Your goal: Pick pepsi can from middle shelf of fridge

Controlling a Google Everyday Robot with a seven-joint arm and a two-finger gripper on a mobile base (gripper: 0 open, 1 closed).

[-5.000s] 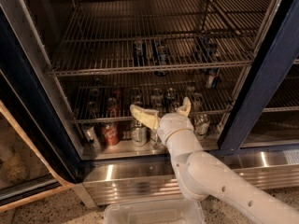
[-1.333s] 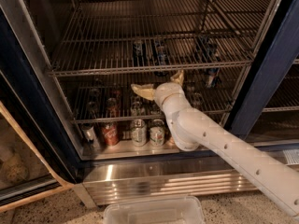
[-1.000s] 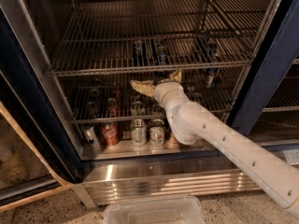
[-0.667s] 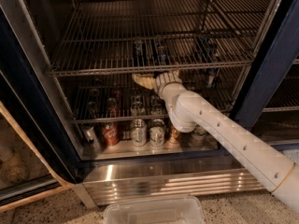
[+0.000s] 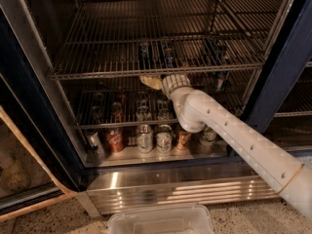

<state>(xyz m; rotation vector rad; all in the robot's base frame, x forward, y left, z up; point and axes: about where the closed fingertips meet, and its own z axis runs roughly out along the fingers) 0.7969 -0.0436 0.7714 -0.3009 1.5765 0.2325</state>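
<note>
The fridge (image 5: 287, 67) stands open in the camera view. Its upper shelf (image 5: 97, 74) is a chrome wire rack. Three dark-blue pepsi cans stand far back beneath it, on the middle shelf: one at the left (image 5: 144, 49), one in the middle (image 5: 167, 53) and one at the right (image 5: 217, 49). My gripper (image 5: 152, 82) is at the upper shelf's front rail, just under it, in front of and below the left and middle cans. It touches no can. My white arm (image 5: 229, 130) reaches in from the lower right.
The middle shelf has several dark and red cans beneath it. On the pale floor panel stand a red can (image 5: 115, 140) and green-and-white cans (image 5: 145, 138). A steel kick plate (image 5: 170, 189) and a clear plastic bin (image 5: 161, 222) lie below.
My gripper has moved from in front of the lower cans to the front rail of the upper shelf, and the arm has stretched further into the fridge.
</note>
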